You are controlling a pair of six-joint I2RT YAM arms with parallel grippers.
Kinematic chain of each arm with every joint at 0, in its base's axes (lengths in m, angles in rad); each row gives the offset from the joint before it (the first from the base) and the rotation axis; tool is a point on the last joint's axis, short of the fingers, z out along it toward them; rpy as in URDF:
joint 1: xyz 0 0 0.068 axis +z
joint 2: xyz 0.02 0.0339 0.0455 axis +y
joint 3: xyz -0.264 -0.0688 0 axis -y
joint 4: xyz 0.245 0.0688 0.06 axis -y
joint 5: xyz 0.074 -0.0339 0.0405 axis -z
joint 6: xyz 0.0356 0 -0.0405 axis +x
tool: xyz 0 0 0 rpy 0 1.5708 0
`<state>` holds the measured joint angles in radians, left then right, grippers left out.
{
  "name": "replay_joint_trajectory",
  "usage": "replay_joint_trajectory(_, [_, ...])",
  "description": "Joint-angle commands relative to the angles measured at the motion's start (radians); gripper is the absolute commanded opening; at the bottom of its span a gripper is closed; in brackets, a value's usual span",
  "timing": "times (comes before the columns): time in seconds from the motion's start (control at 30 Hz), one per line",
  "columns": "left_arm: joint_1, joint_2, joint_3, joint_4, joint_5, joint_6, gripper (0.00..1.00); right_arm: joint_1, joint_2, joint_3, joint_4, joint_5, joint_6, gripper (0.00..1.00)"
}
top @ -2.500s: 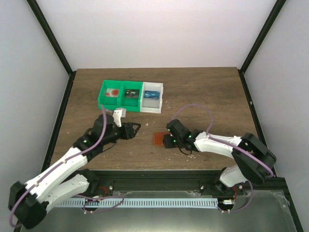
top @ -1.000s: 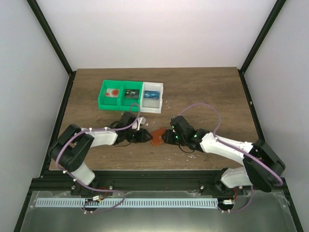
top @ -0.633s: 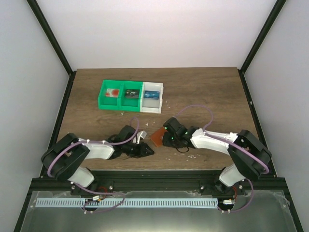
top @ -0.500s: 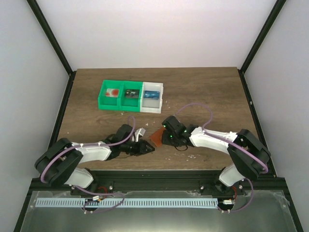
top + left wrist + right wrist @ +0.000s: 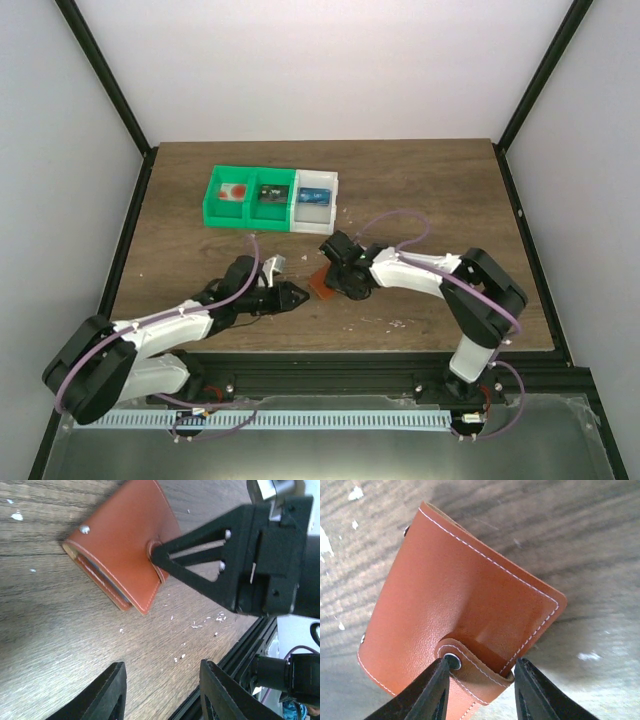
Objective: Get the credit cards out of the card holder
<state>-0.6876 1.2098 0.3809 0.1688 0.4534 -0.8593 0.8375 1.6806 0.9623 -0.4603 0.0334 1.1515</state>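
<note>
The orange-brown card holder (image 5: pixel 318 285) is closed and lying at an angle on the table in front of the bins. My right gripper (image 5: pixel 331 281) is part open around its snap strap (image 5: pixel 470 672), with one finger (image 5: pixel 432 690) at the snap and the other at the strap's fold. The left wrist view shows the holder (image 5: pixel 122 540) with pale edges in its open side. I cannot tell whether these are cards. My left gripper (image 5: pixel 296 295) is open and empty, just left of the holder. A blue credit card (image 5: pixel 315 196) lies in the white bin.
A green bin (image 5: pixel 214 214) at the back left holds a red-marked item and a dark one. The white bin (image 5: pixel 312 224) adjoins it on the right. White specks (image 5: pixel 400 322) dot the wood near the front. A black rail (image 5: pixel 350 365) borders the near edge.
The holder lay straight earlier and is now turned at an angle under my right gripper, shifted slightly left and back. My left arm swung in low, and its gripper now points at the holder.
</note>
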Motion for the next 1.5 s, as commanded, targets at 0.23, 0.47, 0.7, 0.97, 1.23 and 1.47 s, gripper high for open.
replay_joint_trajectory(0.23, [0.010, -0.144, -0.066, -0.074, -0.076, 0.021, 0.43, 0.009, 0.083, 0.085, -0.113, 0.081, 0.015, 0.37])
replay_joint_trajectory(0.47, [0.019, -0.167, -0.059, -0.105, -0.075, 0.037, 0.44, 0.009, 0.047, -0.028, -0.154, 0.111, -0.004, 0.36])
replay_joint_trajectory(0.7, [0.021, -0.188, -0.070, -0.092, -0.059, 0.028, 0.44, 0.009, -0.185, -0.174, -0.145, 0.127, -0.107, 0.33])
replay_joint_trajectory(0.97, [0.020, -0.186, -0.064, -0.075, -0.037, 0.026, 0.45, 0.009, -0.204, -0.039, -0.290, 0.159, 0.090, 0.32])
replay_joint_trajectory(1.23, [0.021, -0.230, -0.089, -0.085, -0.040, 0.019, 0.45, 0.009, -0.046, 0.065, -0.330, 0.157, 0.252, 0.33])
replay_joint_trajectory(1.47, [0.022, -0.263, -0.099, -0.096, -0.062, 0.018, 0.45, 0.008, 0.023, 0.058, -0.324, 0.196, 0.289, 0.33])
